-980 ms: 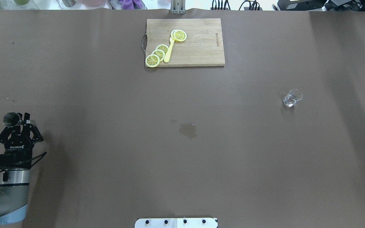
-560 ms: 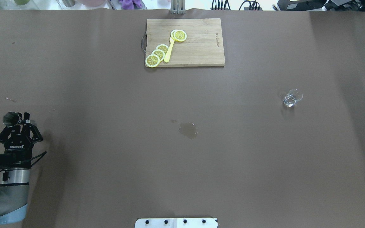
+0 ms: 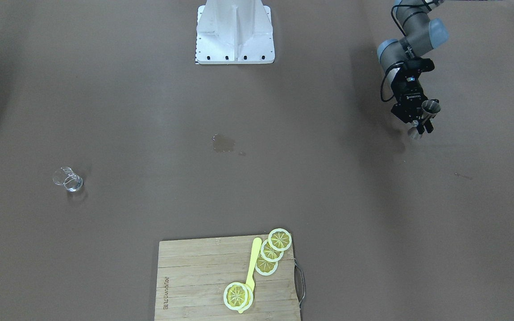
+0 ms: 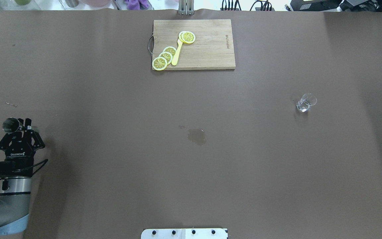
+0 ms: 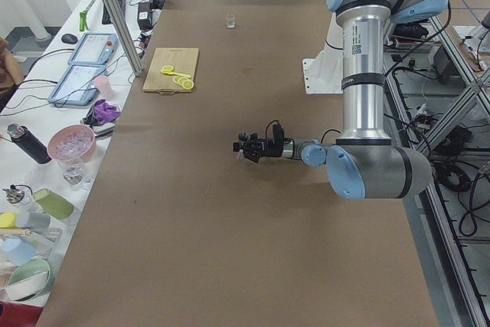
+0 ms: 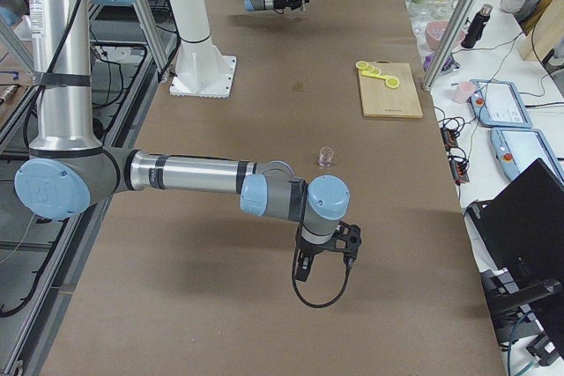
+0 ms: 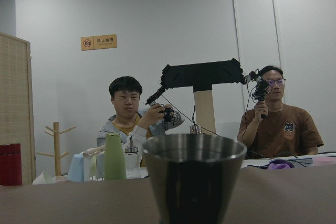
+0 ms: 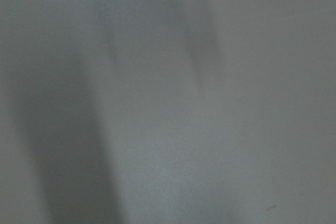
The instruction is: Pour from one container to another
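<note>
The bench [image 4: 111,186] is carrying everything, with the cutting board [image 4: 211,49] lying at its far edge. The right gripper [image 6: 326,242] is hanging over the bench's right end, and I cannot tell whether it is open. The left gripper [image 4: 24,123] is clamping the metal cup [image 4: 11,125] by its middle, holding it upright just above the bench at the left end. Over the last second the gripper and cup have been drifting only a touch, so the carry is probably not yet under way. The glass [image 4: 306,102] is standing well apart on the right, so the whole crossing remains. A wet patch [image 4: 197,136] is showing mid-bench, which suggests spilling is a risk.
</note>
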Available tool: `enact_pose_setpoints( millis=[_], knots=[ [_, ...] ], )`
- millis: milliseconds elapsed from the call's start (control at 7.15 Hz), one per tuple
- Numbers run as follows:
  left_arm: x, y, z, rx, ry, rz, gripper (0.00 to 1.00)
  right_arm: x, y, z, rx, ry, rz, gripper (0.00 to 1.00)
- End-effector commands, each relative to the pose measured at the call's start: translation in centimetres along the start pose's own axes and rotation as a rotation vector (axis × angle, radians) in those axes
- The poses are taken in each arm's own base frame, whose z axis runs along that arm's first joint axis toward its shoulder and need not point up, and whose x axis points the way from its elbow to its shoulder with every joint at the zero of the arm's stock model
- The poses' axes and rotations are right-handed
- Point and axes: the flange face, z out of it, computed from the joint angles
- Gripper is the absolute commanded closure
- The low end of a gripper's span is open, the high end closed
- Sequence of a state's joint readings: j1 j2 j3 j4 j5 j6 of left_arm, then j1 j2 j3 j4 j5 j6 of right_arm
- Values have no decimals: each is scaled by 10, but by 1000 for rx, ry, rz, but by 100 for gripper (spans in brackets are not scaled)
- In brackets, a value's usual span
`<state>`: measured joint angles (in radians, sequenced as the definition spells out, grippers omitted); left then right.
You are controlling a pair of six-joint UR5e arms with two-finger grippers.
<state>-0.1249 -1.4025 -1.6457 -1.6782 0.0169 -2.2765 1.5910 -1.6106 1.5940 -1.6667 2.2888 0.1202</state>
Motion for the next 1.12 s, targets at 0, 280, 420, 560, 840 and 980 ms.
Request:
enact_pose_setpoints(
  millis=[0, 280, 420, 560, 840, 980],
  knots=[
    [1, 3, -2, -3, 4, 3, 100, 3, 4, 2, 3, 3, -1, 0],
    [4, 6, -5, -8, 9, 5, 100, 5, 4, 3, 2, 7, -1, 0],
    [4, 8, -7, -11, 12, 12, 100, 4, 3, 3, 3, 11, -4, 0],
    [7, 9, -8, -13, 15, 14, 100, 4, 3, 3, 3, 12, -4, 0],
    [9, 10, -10, -16, 18, 14, 91, 3, 3, 3, 2, 12, -5, 0],
    [9, 10, -11, -15, 20, 14, 90, 3, 3, 4, 1, 14, -6, 0]
  ],
)
